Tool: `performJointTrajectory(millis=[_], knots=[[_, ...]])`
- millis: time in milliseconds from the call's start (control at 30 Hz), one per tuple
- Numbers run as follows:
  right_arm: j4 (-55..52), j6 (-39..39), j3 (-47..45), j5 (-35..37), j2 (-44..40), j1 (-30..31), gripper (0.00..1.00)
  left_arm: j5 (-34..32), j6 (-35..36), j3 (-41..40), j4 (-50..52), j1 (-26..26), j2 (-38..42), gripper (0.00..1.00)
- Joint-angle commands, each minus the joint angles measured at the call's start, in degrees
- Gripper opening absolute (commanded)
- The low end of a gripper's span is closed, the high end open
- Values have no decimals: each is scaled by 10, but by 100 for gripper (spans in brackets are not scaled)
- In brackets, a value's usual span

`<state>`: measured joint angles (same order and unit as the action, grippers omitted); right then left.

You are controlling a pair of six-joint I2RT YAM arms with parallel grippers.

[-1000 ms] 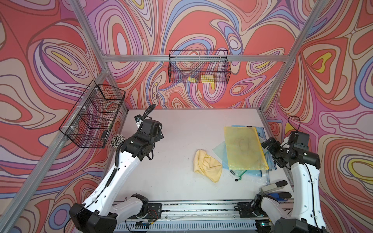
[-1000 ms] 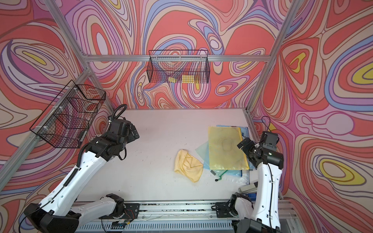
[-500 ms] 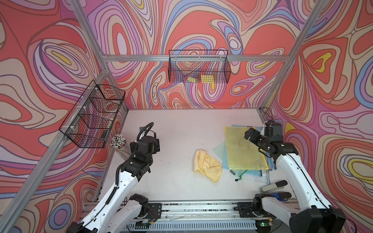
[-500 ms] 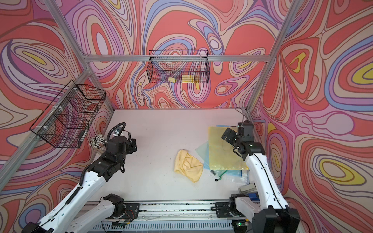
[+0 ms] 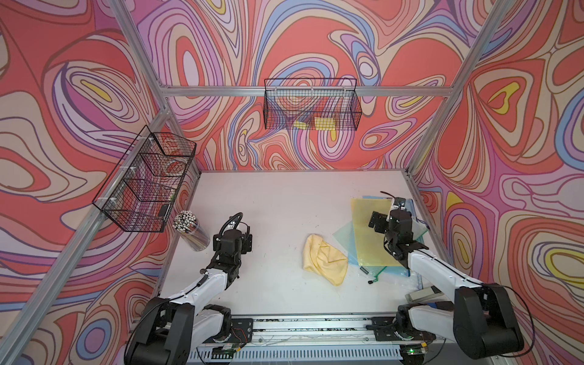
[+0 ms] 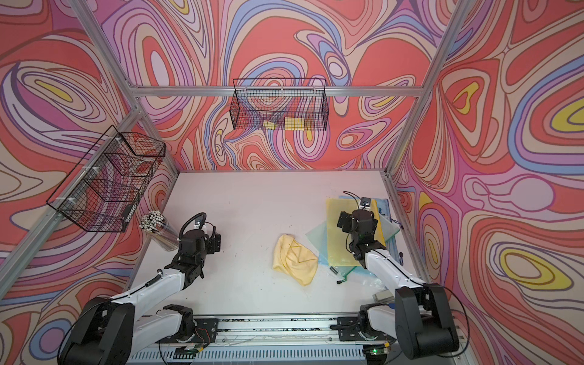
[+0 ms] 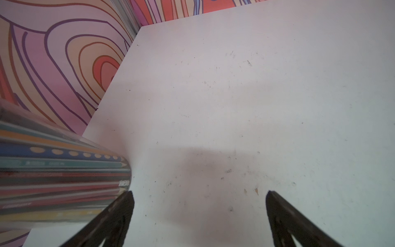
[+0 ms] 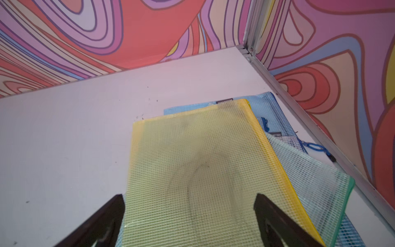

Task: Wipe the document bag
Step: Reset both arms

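While left gripper (image 7: 199, 192) and right gripper (image 8: 189, 195) gape empty, smudges streak the yellow bag (image 8: 192, 149).

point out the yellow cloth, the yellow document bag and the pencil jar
yellow cloth (image 5: 324, 262): in a top view, middle of the crumpled fabric
yellow document bag (image 8: 192, 162): right wrist view, centre of its mesh face
pencil jar (image 5: 194, 235): in a top view, clear side wall

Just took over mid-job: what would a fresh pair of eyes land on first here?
The yellow mesh document bag, smeared with dark marks, tops a stack of mesh bags by the right wall, with the open right pincer above it. A crumpled yellow cloth lies just left of the stack. The open left pincer hangs by a clear cup of pencils at the table's left edge.
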<state>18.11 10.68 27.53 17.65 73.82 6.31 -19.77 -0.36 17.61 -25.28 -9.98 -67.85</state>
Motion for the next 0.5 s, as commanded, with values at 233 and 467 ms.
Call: performJointTrajectory(millis=[233,467], knots=[[477,-84,-75,80,196,-10,98,102,12,19,-246,56,-145,99],[392,-82,-13,-33,245,-41,98,186,2,48,-219,91,-196,99]])
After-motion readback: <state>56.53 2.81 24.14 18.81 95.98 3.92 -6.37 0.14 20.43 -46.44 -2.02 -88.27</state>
